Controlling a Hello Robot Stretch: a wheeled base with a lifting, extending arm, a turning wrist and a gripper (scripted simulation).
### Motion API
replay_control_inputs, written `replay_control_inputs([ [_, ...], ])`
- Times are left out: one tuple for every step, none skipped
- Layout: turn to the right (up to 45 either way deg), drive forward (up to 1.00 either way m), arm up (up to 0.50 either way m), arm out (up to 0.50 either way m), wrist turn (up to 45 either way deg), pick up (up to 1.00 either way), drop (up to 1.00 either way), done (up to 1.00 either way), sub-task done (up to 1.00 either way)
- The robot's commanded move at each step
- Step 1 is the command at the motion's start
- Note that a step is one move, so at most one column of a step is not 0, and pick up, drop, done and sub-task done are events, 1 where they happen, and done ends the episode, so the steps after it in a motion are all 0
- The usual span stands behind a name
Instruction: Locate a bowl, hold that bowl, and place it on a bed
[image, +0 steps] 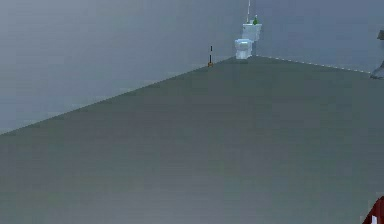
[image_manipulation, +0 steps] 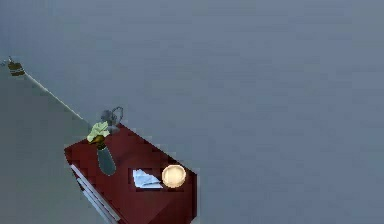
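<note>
A small round tan bowl (image_manipulation: 174, 176) sits on top of a dark red cabinet (image_manipulation: 110, 190) at the arm side view's lower left, near the cabinet's right end. Beside the bowl lies a white folded paper-like thing (image_manipulation: 146, 179). A dark vase with pale green flowers (image_manipulation: 102, 147) stands toward the cabinet's left part, and a grey looped object (image_manipulation: 114, 117) sits behind it at the back corner.
In the forward view a white toilet (image: 246, 42) stands in the far corner where two grey walls meet, with a thin dark upright brush (image: 210, 54) to its left. Bare grey floor (image: 200, 140) spreads ahead. A red corner (image: 374, 212) pokes in at the forward view's lower right.
</note>
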Motion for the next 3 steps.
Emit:
replay_control_inputs([
  [0.0, 0.0, 0.5, 0.0, 0.0, 0.0, 0.0, 0.0, 0.0],
  [0.0, 0.0, 0.08, 0.0, 0.0, 0.0, 0.0, 0.0, 0.0],
  [0.0, 0.0, 0.0, 0.48, 0.0, 0.0, 0.0, 0.0, 0.0],
])
